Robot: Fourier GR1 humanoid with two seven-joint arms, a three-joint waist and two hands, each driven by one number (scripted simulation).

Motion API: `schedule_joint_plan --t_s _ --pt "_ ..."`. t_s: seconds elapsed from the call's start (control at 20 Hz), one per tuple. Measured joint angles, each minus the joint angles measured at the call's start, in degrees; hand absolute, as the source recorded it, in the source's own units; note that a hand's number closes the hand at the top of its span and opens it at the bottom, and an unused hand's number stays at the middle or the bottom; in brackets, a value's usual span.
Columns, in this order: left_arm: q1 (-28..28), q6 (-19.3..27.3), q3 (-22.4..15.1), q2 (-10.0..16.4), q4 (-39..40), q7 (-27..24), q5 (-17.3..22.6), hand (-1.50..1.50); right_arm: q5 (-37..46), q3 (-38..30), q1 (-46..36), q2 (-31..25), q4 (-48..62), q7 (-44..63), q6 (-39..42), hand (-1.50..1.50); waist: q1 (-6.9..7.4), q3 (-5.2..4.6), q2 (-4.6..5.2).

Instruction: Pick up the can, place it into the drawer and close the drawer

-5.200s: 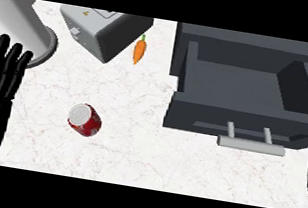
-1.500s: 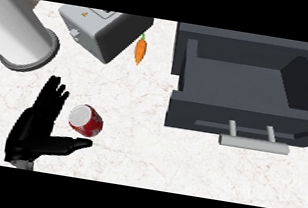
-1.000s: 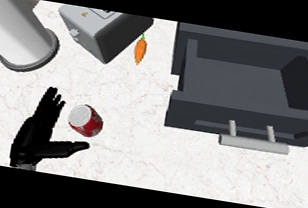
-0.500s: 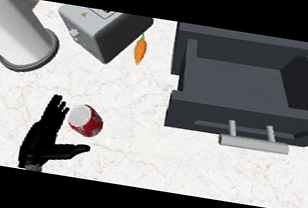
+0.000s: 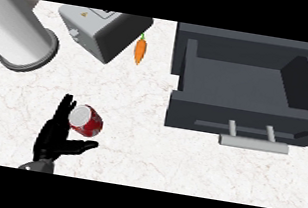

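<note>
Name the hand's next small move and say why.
Probably curl the left hand round the can. Its fingers stand straight along the can's left side with the thumb just below it, so nothing grips the can yet. The drawer is open to receive it.

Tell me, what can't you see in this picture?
Head view:
1. Right hand: outside the picture entirely.
2. Can: its left side hides behind the left hand; contact unclear.
3. Drawer: its front wall hides the nearest inside floor.
4. White cylinder: cut off by the left edge.

Carrot point(image 5: 140, 52) just beside grey toaster point(image 5: 101, 29); white cylinder point(image 5: 11, 33) far left.
</note>
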Motion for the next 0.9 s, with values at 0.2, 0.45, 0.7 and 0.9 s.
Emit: schedule_joint_plan --t_s 0.2,0.45,0.7,0.9 --pt "-2.16 -0.68 0.72 -0.04 3.18 -1.6 1.98 -1.5 -0.82 -0.94 0.17 0.07 -0.1 0.45 0.9 -1.5 -0.01 0.05 -0.04" --pt "-5.51 -2.84 1.45 0.14 6.09 -1.08 3.94 1.5 -2.31 -1.69 0.02 -0.24 -0.68 2.41 1.25 -1.5 0.0 0.06 -0.05" --pt "-6.77 -6.33 0.48 -0.06 5.47 0.41 5.35 1.5 -2.14 -0.74 0.63 0.75 -1.84 2.74 1.18 -1.5 0.02 0.02 -0.04" --pt "-7.81 -7.98 -0.81 -0.3 3.85 0.15 5.65 1.5 -2.13 0.33 1.34 1.23 -2.99 2.81 -0.09 -1.5 0.01 0.03 -0.05"
